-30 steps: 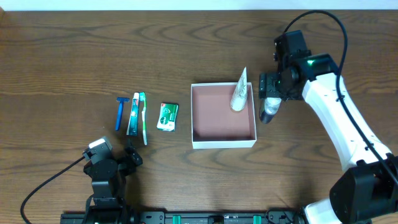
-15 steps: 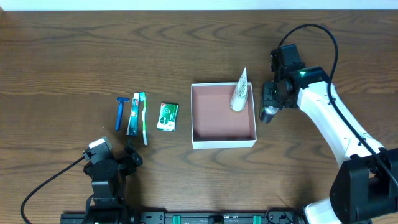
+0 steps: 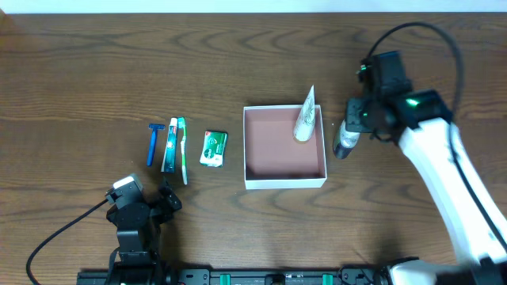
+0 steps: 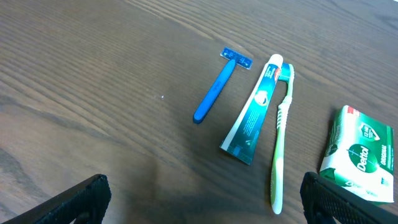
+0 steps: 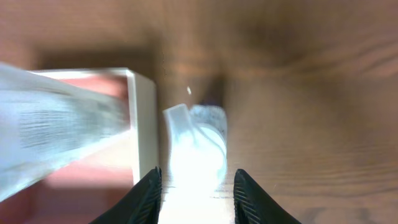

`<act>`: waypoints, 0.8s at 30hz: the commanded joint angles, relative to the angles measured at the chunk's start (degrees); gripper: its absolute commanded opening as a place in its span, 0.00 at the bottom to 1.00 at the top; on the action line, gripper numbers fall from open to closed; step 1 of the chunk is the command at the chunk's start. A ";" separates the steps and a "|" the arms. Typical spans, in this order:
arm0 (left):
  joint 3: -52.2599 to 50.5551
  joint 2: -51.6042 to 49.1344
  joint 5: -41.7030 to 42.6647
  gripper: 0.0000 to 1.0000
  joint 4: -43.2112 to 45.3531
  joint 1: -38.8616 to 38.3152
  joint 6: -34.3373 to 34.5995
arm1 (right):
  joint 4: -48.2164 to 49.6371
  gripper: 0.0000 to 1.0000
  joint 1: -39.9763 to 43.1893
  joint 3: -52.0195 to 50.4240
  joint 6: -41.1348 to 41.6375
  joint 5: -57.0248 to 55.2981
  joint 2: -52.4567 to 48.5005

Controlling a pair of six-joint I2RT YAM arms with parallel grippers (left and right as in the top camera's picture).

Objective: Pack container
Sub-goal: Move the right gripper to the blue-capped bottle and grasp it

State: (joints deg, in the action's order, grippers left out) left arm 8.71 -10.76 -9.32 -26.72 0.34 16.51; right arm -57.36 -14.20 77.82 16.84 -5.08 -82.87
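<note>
The container (image 3: 285, 181) is a square white-walled box with a pink-brown inside, at the table's middle. A white tube (image 3: 305, 119) leans in its back right corner. A small clear bottle (image 3: 344, 142) is just outside the right wall. My right gripper (image 3: 350, 129) is part open above the bottle. In the blurred right wrist view the bottle (image 5: 196, 143) is seen through the gap between the fingers (image 5: 196, 190), next to the container wall (image 5: 144, 124) and the tube (image 5: 56, 118). My left gripper (image 3: 146, 207) is open and empty at the front left.
Left of the container lie a blue razor (image 3: 152, 143), a toothpaste tube (image 3: 169, 146), a green toothbrush (image 3: 183, 150) and a green soap pack (image 3: 213, 148). The left wrist view shows the razor (image 4: 214, 93), toothpaste (image 4: 255, 112), toothbrush (image 4: 281, 143) and soap (image 4: 360, 152) ahead of the fingers (image 4: 205, 199).
The right arm has shifted to the right and a little back, with the bottle staying beside the container's right wall. The left arm has not moved.
</note>
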 commanded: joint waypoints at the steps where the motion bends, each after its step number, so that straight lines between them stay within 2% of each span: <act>1: -1.05 0.42 -0.11 0.98 -0.13 0.35 0.09 | -0.48 0.36 -0.55 2.54 -1.68 -0.90 6.10; 4: -1.05 0.42 -0.11 0.98 -0.13 0.35 0.09 | -0.96 0.38 -0.44 2.54 -1.70 -1.09 7.74; 5: -1.05 0.42 -0.11 0.98 -0.13 0.35 0.09 | -1.16 0.42 -0.44 2.54 -1.70 -1.09 7.72; 7: -1.05 0.42 -0.11 0.98 -0.13 0.35 0.09 | -1.92 0.70 -0.44 2.43 -1.70 -1.09 6.82; 8: -1.05 0.42 -0.11 0.98 -0.15 0.35 0.09 | -2.25 0.80 -0.44 2.32 -1.70 -1.07 6.21; 10: -1.05 0.42 -0.11 0.98 -0.13 0.35 0.09 | -2.47 0.86 -0.44 1.79 -1.70 -0.70 4.31; 17: -1.05 0.42 -0.11 0.98 -0.13 0.35 0.09 | -1.95 0.87 -0.46 0.66 -1.66 -0.50 -7.85; 24: -1.05 0.42 -0.11 0.98 -0.13 0.35 0.09 | 0.15 0.81 -0.44 0.66 -1.66 -0.72 -17.38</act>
State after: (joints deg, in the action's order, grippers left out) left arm 8.71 -10.76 -9.32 -26.72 0.34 16.51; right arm -57.60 -14.26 78.76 15.44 -5.43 -98.17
